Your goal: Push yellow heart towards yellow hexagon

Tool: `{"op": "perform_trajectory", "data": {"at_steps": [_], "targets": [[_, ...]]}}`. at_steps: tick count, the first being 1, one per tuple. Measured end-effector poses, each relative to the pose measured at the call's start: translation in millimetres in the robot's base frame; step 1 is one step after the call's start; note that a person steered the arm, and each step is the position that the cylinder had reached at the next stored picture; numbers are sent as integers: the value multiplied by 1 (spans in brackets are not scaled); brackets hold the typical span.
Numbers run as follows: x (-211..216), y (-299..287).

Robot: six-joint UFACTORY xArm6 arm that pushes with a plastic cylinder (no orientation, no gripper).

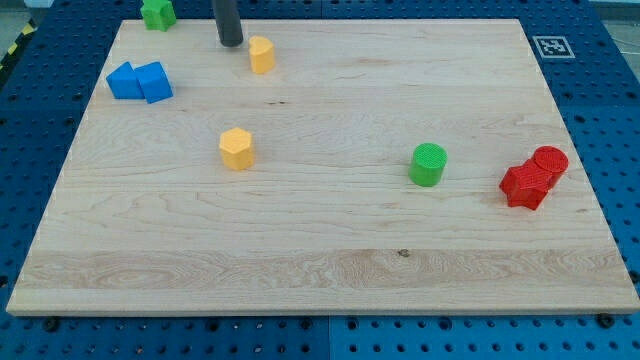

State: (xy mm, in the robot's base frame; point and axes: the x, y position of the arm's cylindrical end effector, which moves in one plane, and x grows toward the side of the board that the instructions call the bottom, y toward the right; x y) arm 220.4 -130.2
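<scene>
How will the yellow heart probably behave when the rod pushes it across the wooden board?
The yellow heart looks like a short, solid block standing flat, so it should slide, not roll or tip. The board looks smooth, so it may slide easily. My tip sits just to its left in the view; an off-centre push on its uneven outline could turn it away from the yellow hexagon.

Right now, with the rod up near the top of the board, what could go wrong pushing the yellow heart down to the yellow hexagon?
1. My tip sits to the view's left of the yellow heart, not above it; pushing from here would likely send it to the view's right instead of down toward the yellow hexagon.
2. The heart's uneven outline may rotate and slip off my tip mid-push.
3. Overshooting could knock the hexagon away.
</scene>
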Motion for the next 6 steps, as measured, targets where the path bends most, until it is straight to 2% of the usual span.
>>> {"op": "perform_trajectory", "data": {"at_steps": [1, 2, 3, 4, 6], "targets": [[-28, 6], [-29, 42], [-23, 51], [16, 52], [52, 10]]}}
